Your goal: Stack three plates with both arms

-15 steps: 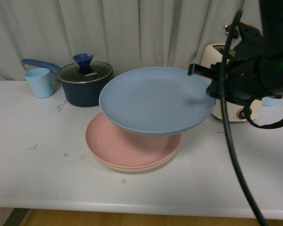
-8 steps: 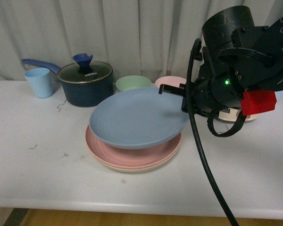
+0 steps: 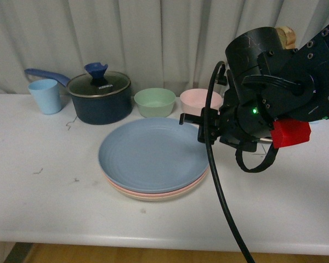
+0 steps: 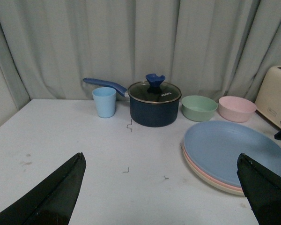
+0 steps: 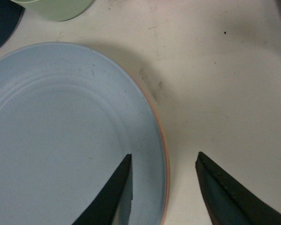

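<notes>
Plates form a finished-looking pile near the middle of the white table (image 3: 38,208): the blue plate (image 3: 151,153) lies flat on top, the pink plate (image 3: 153,190) shows as a thin rim beneath it, and the beige plate (image 3: 153,196) sits lowest, so the stacking appears complete. Behind them, from left to right, stand a light blue cup (image 3: 45,95), a dark lidded pot (image 3: 98,97), a green bowl (image 3: 154,102) and a pink bowl (image 3: 200,101). The left gripper (image 4: 161,187) is open wide, empty, well apart from the pile. Furthest right, the right gripper (image 5: 163,187) hovers over the blue plate's edge, one finger above the plate and one beyond the rim, parted and gripping nothing, probably placed so to let go cleanly.
</notes>
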Motion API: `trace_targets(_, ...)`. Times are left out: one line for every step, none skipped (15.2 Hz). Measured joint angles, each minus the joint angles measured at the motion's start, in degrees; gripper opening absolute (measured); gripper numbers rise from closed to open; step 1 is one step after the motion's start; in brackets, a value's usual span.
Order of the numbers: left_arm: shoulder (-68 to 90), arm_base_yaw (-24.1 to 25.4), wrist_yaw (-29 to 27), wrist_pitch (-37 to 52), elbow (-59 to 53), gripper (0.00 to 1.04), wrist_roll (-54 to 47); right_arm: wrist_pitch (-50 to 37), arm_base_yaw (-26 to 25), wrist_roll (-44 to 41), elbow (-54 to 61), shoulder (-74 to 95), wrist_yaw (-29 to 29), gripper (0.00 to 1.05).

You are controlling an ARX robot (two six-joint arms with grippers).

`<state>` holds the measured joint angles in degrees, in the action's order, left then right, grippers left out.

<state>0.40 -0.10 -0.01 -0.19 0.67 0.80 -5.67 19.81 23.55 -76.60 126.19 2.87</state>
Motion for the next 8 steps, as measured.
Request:
trace_targets(0.0, 0.0, 0.0, 0.0, 0.0, 0.98, 0.0, -0.3, -0.4, 0.0, 0.5, -0.1, -1.1, 0.48)
trace_targets(0.0, 0.0, 0.0, 0.0, 0.0, 0.98, 0.0, -0.7, -0.8, 0.2, 1.6, -0.8, -1.7, 0.59)
trace_targets(0.0, 0.0, 0.0, 0.0, 0.0, 0.98, 0.0, -2.9, -1.6, 0.6, 3.4, -2.1, -2.3, 0.70)
trace_targets(0.0, 0.0, 0.0, 0.0, 0.0, 0.98, 0.0, -4.4, -2.6, 1.1, 5.2, -4.6, -3.3, 0.81)
trace_targets(0.0, 0.0, 0.0, 0.0, 0.0, 0.98, 0.0, -6.1, -4.2, 1.1, 6.8, -8.3, -4.1, 0.93)
trace_targets(0.0, 0.0, 0.0, 0.0, 0.0, 0.98, 0.0, -8.1, -5.7, 1.3, 8.4, -12.1, -4.5, 1.00)
trace_targets(0.0, 0.0, 0.0, 0.0, 0.0, 0.98, 0.0, -9.9, -7.5, 1.3, 10.6, -16.9, -5.5, 0.97)
trace_targets(0.0, 0.0, 0.0, 0.0, 0.0, 0.98, 0.0, -12.6, -9.6, 1.3, 14.0, -22.0, -7.3, 0.98)
